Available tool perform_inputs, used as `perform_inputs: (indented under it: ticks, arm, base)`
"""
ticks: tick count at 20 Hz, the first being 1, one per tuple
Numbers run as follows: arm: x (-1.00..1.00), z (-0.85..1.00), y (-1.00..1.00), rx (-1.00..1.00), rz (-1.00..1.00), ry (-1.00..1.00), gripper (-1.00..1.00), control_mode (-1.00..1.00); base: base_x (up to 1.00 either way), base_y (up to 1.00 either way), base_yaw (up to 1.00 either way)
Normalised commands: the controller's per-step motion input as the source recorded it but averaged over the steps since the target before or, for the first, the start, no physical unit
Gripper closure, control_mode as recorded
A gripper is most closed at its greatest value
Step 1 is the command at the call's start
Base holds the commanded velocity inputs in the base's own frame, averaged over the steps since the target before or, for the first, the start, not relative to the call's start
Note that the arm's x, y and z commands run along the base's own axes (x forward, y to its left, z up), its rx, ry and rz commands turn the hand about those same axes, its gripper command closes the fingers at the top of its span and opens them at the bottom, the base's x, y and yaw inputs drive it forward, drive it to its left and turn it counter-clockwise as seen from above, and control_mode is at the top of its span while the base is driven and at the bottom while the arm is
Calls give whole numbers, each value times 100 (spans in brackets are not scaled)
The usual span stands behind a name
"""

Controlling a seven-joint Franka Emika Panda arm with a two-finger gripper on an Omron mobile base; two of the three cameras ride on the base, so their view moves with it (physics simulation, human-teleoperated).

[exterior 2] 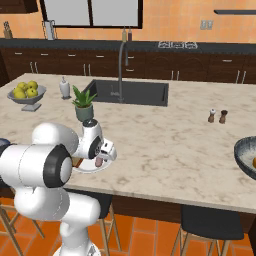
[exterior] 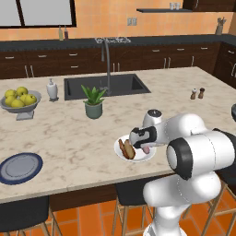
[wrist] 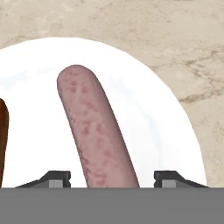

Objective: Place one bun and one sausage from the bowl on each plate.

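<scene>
Sausage (wrist: 98, 131) lying on the white plate (wrist: 166, 131) beside the bun (exterior: 129, 150), right where it belongs. Gripper (wrist: 111, 179) low over it, fingertips (wrist: 54, 178) spread clear of both sides, gripping nothing.

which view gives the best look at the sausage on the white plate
The hand view: the sausage lies large between the open gripper tips on the white plate. The left base view shows just its tip under the hand; the right base view, a small pink end.

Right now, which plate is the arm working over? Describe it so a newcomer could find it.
On the marble island, look at the near edge in front of the sink. The white plate lies there under the tool, holding a bun and a pink sausage; the dark blue plate sits bare further along.
</scene>
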Motion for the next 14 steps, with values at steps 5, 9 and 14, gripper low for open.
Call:
perform_inputs:
  ticks: [5, 9, 14]
  arm:
    - [-17, 35, -2, 0, 0, 0, -100, -100]
    - [-60, 75, -10, 0, 0, 0, -100, -100]
    - [-66, 88, -1, 0, 0, 0, -100, -100]
  base:
    - [0, 0, 0]
    - [0, 0, 0]
    - [0, 0, 0]
